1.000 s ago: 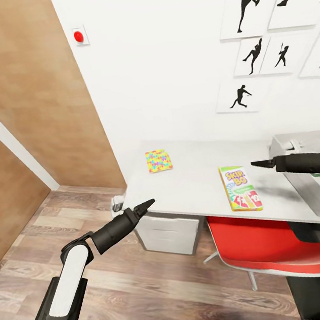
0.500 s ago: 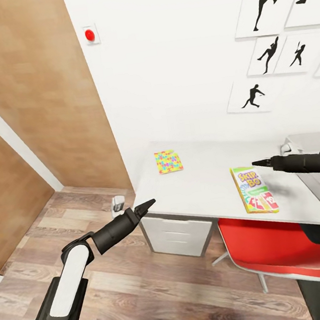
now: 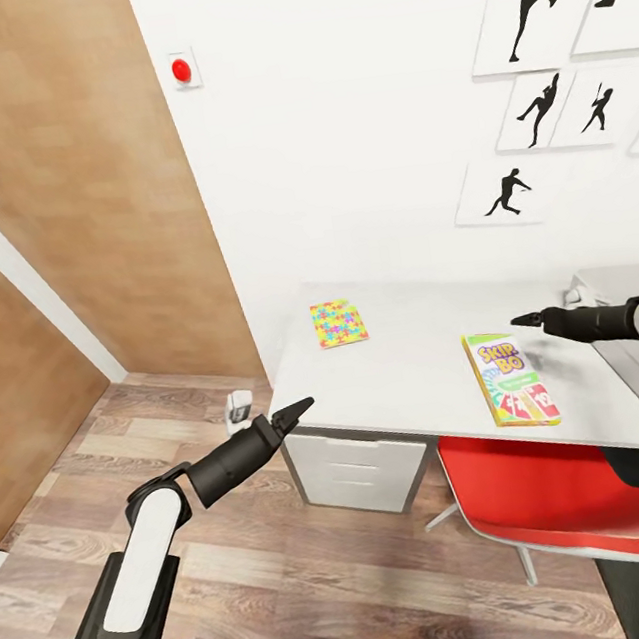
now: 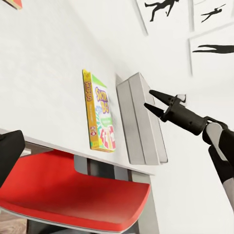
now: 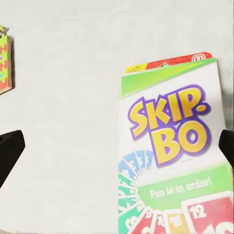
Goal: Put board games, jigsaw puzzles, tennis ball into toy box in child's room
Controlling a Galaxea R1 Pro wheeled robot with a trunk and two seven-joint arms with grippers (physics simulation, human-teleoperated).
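**Toys and toy box on the table**

The table (image 3: 407,368) has a pale grey top and white drawer fronts below. A board game (image 3: 512,391) lies flat near its front edge, face up: a thin box with a yellow-green border, "SKIP-BO" in yellow and purple letters, and red numbered cards printed at its near end (the right wrist view shows the print sharply). One jigsaw puzzle (image 3: 338,322), a thin flat square of yellow, pink, green and blue pieces, lies flat toward the table's back left, well apart from the game. The light grey toy box (image 3: 610,286) stands at the table's right end, cut off by the frame edge.
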